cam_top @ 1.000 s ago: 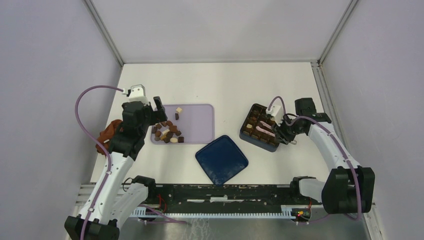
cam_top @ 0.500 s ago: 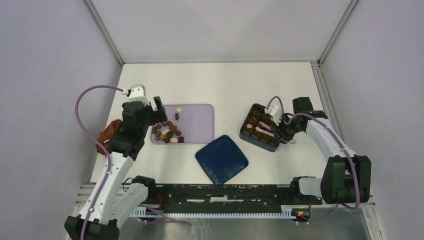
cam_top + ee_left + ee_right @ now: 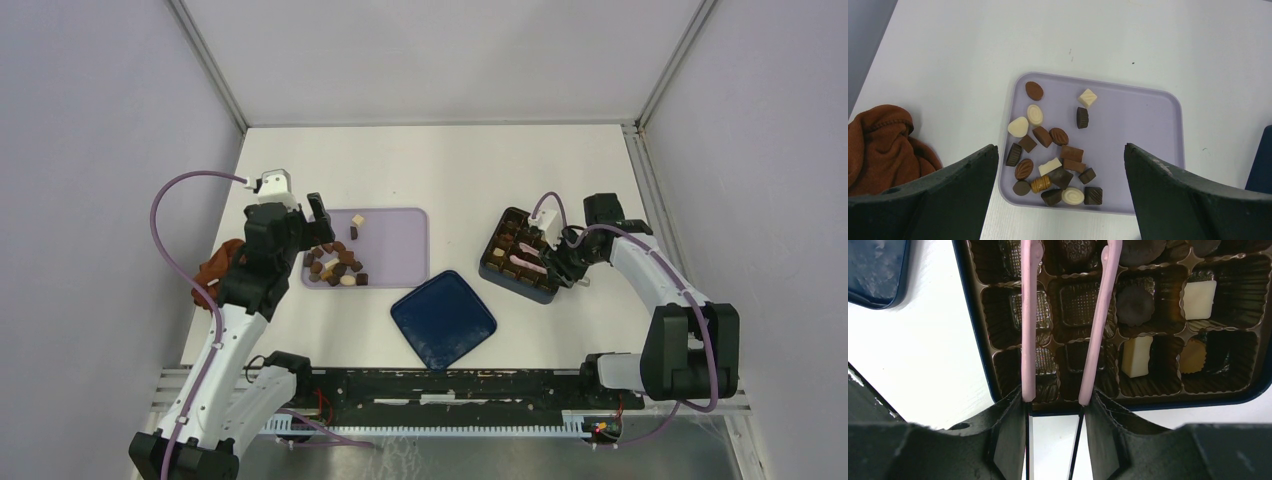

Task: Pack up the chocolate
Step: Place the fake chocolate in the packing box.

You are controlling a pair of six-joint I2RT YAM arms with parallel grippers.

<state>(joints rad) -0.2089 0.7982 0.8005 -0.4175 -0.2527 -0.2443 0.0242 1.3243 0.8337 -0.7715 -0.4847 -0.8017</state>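
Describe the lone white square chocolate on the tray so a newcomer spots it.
Look at the lavender tray in front of the left arm. Two pieces sit apart from the main pile; it is the cream-white square turned like a diamond, beside a dark brown one.

surface (image 3: 973, 40): white, smooth, matt, with a few dark specks.
tray (image 3: 1143, 125): lilac plastic, smooth, soft satin sheen.
chocolate (image 3: 1058, 136): smooth with a dull sheen; some pieces ribbed or embossed.
cloth (image 3: 883, 140): reddish-brown, fuzzy, soft pile.
box liner (image 3: 1083, 300): brown, thin, pleated, glossy; cup floors embossed.
lid (image 3: 875, 270): dark blue, glossy, mottled reflections.
tongs (image 3: 1028, 315): pink, smooth, matt plastic.
left pincer (image 3: 1058, 150): black, matt, faintly grainy plastic.
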